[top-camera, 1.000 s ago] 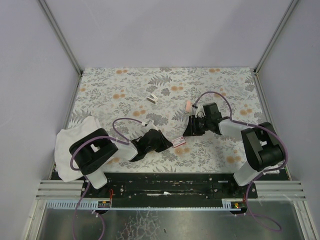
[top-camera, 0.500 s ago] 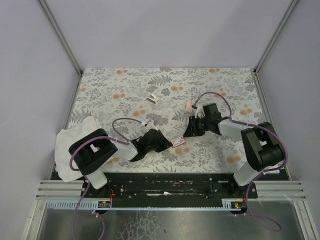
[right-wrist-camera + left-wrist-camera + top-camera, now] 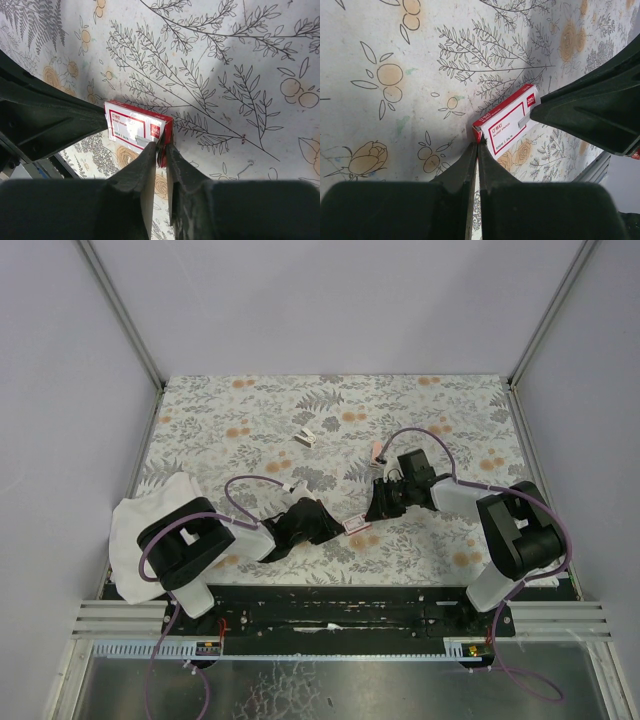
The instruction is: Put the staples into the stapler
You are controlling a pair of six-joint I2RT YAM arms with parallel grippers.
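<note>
The staples box (image 3: 356,525) is small, flat and red with a pale label, low over the flowered table near the middle front. My left gripper (image 3: 335,526) is shut on its left corner; in the left wrist view the fingertips (image 3: 472,148) pinch the red corner of the box (image 3: 507,119). My right gripper (image 3: 374,510) is still closing on the opposite red end; in the right wrist view its tips (image 3: 149,150) are closing around the box's end. The staples are hidden inside. I cannot pick out the stapler for certain.
A slim salmon-pink bar (image 3: 376,451) lies just behind the right gripper. A small white and dark object (image 3: 305,437) lies further back, left of centre. A crumpled white cloth (image 3: 135,525) sits at the left front edge. Walls close in the table on three sides.
My right gripper has moved a little left and forward onto the box's right end. The left gripper and the box have stayed almost still.
</note>
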